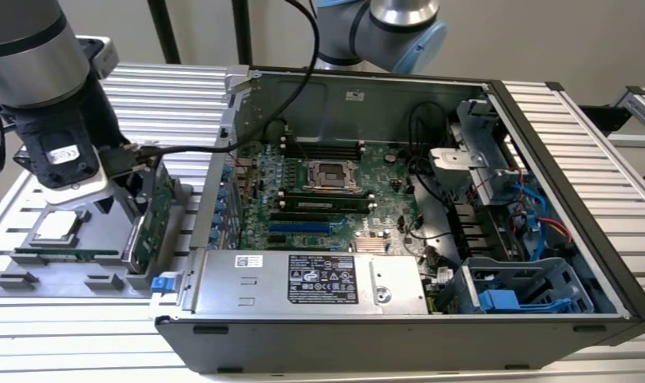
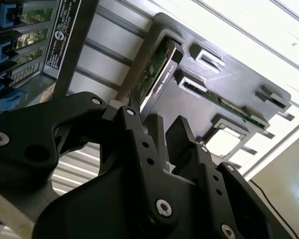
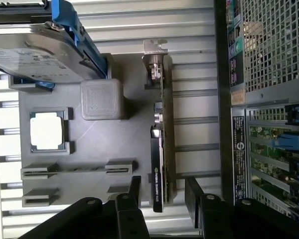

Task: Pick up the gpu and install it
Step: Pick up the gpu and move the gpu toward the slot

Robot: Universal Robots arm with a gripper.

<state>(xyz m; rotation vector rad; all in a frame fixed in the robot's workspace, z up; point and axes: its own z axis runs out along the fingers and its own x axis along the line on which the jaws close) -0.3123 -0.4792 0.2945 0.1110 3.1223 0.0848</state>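
in the exterior view the flat green gpu card (image 1: 144,223) with black cooler stands on edge in a grey moulded tray (image 1: 45,283) at the exterior view's left, beside the open black computer case (image 1: 408,343). in the first wrist view the black gripper (image 3: 163,194) has its jaws spread either side of the card's near end, with the card's long axis running straight away between them toward the silver bracket (image 3: 154,50). the second wrist view adds the cooler's slanted side face.

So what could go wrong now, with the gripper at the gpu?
The open gripper lines up with one end of the gpu, not its middle, so the card might tilt when lifted. The gpu stands on edge in a tray slot; a skewed pull could jam it.
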